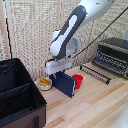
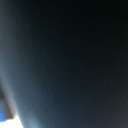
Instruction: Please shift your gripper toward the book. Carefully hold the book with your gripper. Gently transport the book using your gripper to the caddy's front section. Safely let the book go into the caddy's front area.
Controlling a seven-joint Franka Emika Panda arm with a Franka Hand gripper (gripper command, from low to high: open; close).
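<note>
The arm is bent down steeply, its end effector (image 1: 61, 71) closing on the top edge of the book (image 1: 65, 84), upright on the counter (image 1: 95, 105) beside the red cup (image 1: 78, 80).

No writing, label, brand, number or sign can be read anywhere. The book (image 1: 65, 83) under the gripper (image 1: 59, 71) shows a plain cover, and the wrist view is a dark blur.

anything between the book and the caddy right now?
Exterior view: a small bowl with yellow contents sits on the table between the book and the caddy.
</note>
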